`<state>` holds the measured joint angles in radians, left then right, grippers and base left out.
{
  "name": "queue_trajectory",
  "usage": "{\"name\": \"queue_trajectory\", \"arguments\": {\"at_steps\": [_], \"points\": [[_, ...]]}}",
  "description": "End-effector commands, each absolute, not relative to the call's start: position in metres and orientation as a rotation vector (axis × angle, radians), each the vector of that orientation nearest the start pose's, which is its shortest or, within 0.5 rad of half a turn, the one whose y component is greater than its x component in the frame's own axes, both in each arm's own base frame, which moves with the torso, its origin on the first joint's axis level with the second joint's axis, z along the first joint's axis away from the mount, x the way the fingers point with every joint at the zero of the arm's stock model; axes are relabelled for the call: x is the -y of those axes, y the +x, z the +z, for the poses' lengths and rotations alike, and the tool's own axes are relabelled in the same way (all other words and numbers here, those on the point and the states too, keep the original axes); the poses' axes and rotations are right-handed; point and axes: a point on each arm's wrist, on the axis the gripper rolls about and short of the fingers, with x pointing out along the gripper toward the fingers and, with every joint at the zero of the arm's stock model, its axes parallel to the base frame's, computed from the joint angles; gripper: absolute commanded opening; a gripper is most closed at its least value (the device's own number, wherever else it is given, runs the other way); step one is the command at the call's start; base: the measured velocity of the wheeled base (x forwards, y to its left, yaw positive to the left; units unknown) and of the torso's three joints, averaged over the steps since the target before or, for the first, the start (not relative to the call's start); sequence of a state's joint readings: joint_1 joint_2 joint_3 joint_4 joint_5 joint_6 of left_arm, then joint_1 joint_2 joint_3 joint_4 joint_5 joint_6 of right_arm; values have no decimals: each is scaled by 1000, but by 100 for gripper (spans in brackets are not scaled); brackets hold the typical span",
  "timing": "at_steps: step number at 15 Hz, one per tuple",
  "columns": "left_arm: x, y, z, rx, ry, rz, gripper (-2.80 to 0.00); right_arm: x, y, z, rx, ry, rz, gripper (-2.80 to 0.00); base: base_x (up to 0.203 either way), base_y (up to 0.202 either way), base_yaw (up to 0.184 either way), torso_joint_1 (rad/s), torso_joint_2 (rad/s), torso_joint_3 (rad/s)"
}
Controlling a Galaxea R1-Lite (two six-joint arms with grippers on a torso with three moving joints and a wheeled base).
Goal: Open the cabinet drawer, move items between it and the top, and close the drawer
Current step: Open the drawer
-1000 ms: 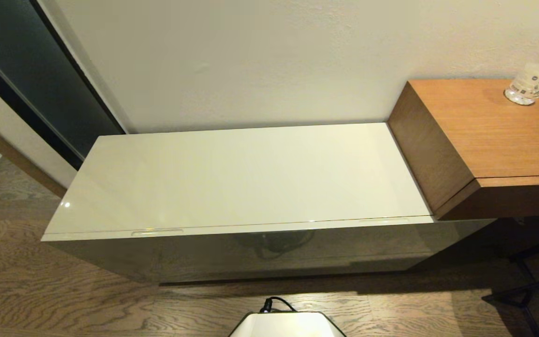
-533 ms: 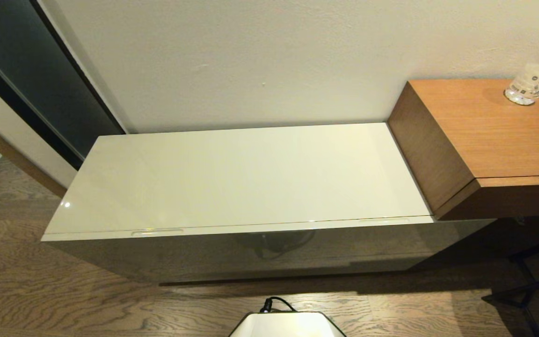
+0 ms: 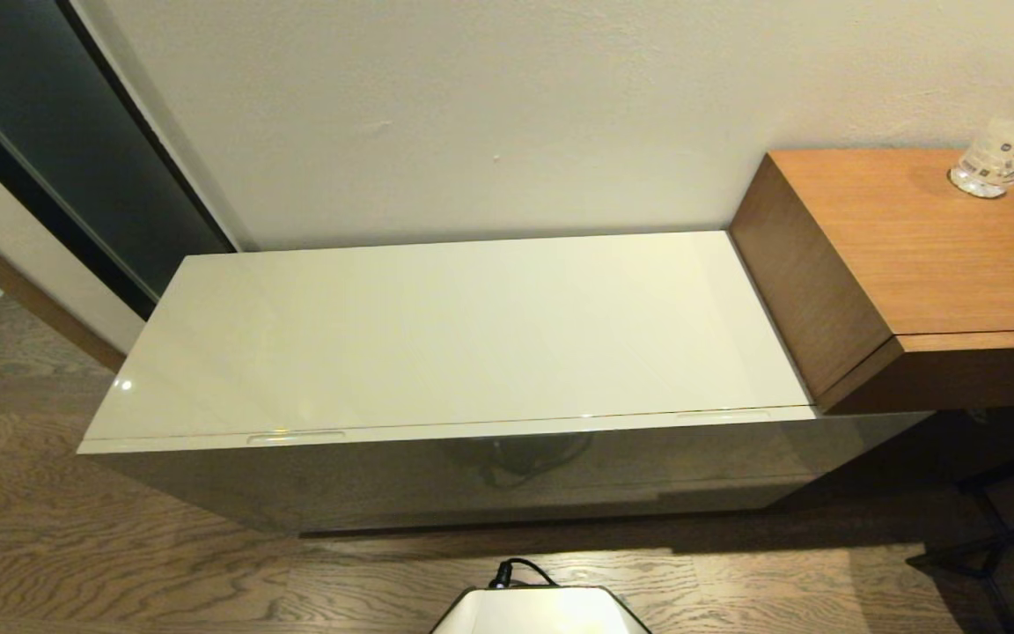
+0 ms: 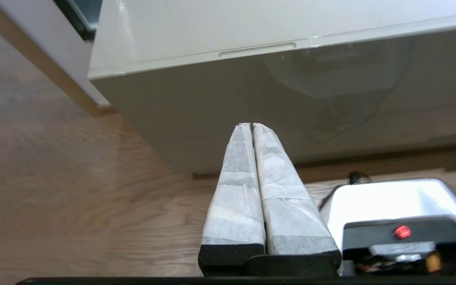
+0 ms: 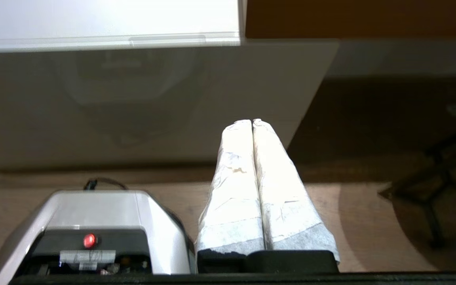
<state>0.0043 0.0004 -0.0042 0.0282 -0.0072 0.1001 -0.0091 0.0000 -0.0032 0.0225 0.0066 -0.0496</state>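
Nothing has moved since a second ago. My left gripper (image 4: 252, 125) hangs low before the drawer (image 3: 472, 480), fingers pressed together, empty. My right gripper (image 5: 251, 121) sits the same, closed on nothing, near the drawer's right end. Drawer is flush with the cabinet (image 3: 208, 484). The top (image 3: 454, 335) is against the wall, butting the wood desk (image 3: 929, 246), which carries a bottle (image 3: 1004, 150).

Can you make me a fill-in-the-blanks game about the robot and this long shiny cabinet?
1. The drawer of the cabinet is ____.
2. The left gripper has its fingers ____.
3. The bottle stands on the ____ desk.
4. The right gripper hangs in front of the drawer without ____ it.

Missing words: shut; shut; wooden; touching
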Motion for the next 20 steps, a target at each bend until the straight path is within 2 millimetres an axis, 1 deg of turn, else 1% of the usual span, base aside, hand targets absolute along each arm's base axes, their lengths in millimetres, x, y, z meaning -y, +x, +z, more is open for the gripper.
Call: {"name": "queue_trajectory", "arguments": {"at_steps": [1, 4, 5, 8, 9, 10, 11, 14, 20], "points": [[0, -23, 74, -24, 123, -8, -280, 0, -24, 74, -35, -49, -4, -280, 0, 0, 0, 0, 0, 0], [0, -24, 76, -20, 123, -6, -280, 0, -25, 75, -52, -56, 3, -280, 0, 0, 0, 0, 0, 0], [0, -24, 79, -28, 123, -3, -280, -1, -25, 74, -58, -64, 5, -280, 0, 0, 0, 0, 0, 0], [0, -23, 124, -38, 84, 9, -280, -1, -25, 75, -51, -64, 5, -280, 0, 0, 0, 0, 0, 0], [0, -23, 133, -33, 65, 10, -280, 0, -25, 75, -49, -65, 3, -280, 0, 0, 0, 0, 0, 0], [0, -23, 148, -8, 55, 12, -280, 0, -25, 75, -47, -64, 3, -280, 0, 0, 0, 0, 0, 0], [0, -24, 157, 7, 48, 13, -280, 0, -25, 75, -47, -64, 3, -280, 0, 0, 0, 0, 0, 0], [0, -30, 156, 37, 48, 9, -280, 0, -25, 75, -47, -64, 3, -280, 0, 0, 0, 0, 0, 0], [0, -31, 153, 38, 48, 12, -280, 0, -25, 75, -45, -66, 0, -280, 0, 0, 0, 0, 0, 0]]}}
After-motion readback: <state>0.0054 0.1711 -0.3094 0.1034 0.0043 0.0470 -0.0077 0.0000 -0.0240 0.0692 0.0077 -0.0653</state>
